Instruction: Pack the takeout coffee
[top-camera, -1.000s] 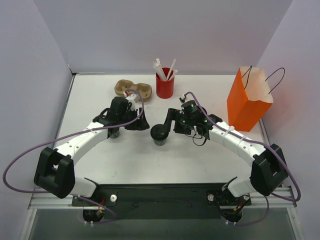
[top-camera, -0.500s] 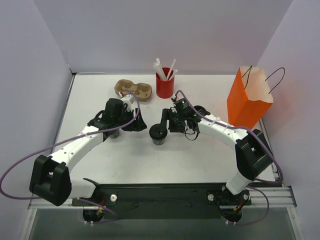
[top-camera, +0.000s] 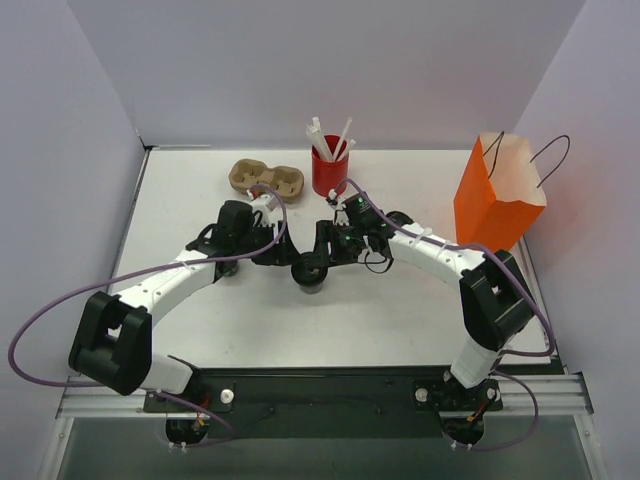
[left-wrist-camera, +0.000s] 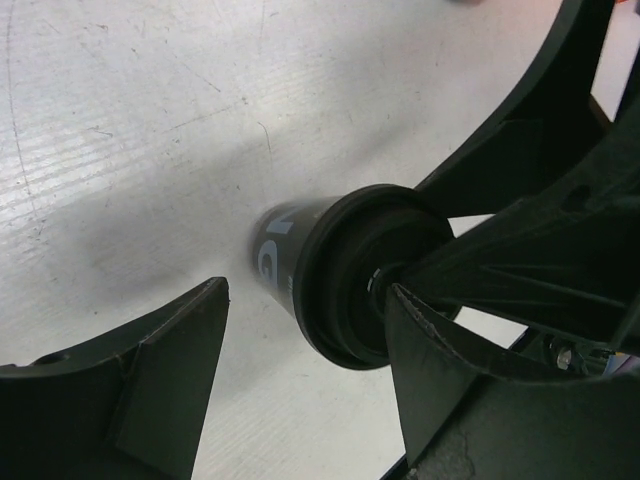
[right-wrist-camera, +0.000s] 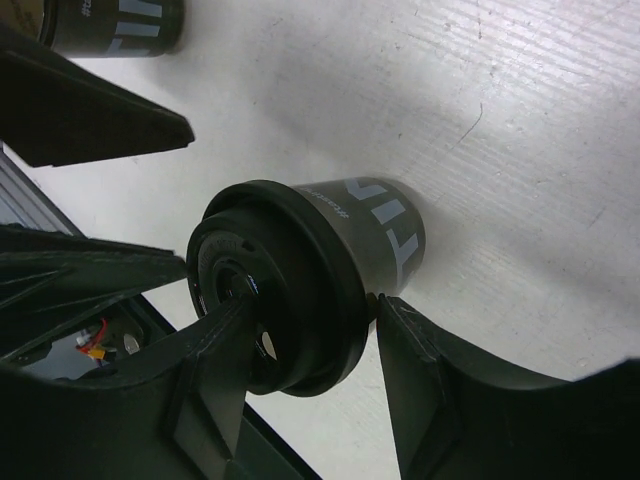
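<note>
One dark takeout coffee cup (top-camera: 310, 275) with a black lid stands on the table between the two grippers. My right gripper (top-camera: 320, 252) is closing on its lid rim; in the right wrist view one finger lies across the lid (right-wrist-camera: 270, 300) and the other presses the rim, with the right gripper (right-wrist-camera: 315, 305) around it. My left gripper (top-camera: 272, 250) is open just left of this cup, which sits ahead of its spread fingers (left-wrist-camera: 170, 370) in the left wrist view (left-wrist-camera: 345, 275). The second coffee cup (top-camera: 228, 267) stands partly hidden under the left arm and shows at top left (right-wrist-camera: 110, 25).
An orange paper bag (top-camera: 495, 200) stands open at the right. A red cup of white straws (top-camera: 329, 172) and a tan two-hole carrier (top-camera: 266, 179) stand at the back centre. The table's side walls are close on both sides.
My right gripper has slid the coffee cup a little to the left, toward my left gripper. The left arm shifted slightly; its gripper stays open.
</note>
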